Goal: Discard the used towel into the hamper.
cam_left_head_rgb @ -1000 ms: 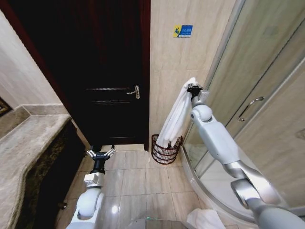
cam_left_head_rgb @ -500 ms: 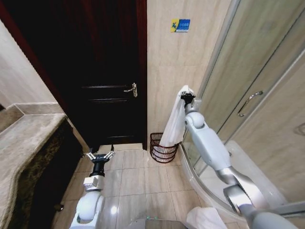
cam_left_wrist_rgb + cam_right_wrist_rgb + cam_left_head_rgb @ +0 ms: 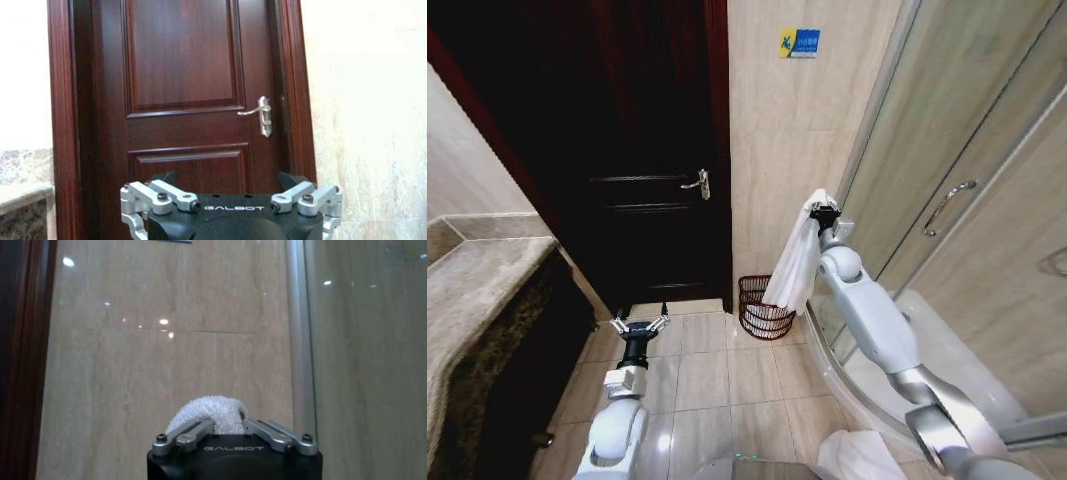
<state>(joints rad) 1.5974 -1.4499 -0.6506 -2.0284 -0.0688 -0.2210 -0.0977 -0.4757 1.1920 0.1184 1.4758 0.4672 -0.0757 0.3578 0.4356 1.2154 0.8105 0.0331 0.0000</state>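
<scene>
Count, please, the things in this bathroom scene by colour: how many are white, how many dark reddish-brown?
White: 2, the white terry towel hanging from the right gripper and the cloth on the floor.
Dark reddish-brown: 2, the round openwork hamper and the panelled wooden door.
Total: 4.

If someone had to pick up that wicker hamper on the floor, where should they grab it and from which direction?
Probably the rim, from above. The hamper stands upright on the floor tiles with its mouth open upward and flares toward the rim, so its top edge is the easiest lip to pinch. Come in on the door side: the towel, held by the right gripper, hangs over the shower side.
</scene>
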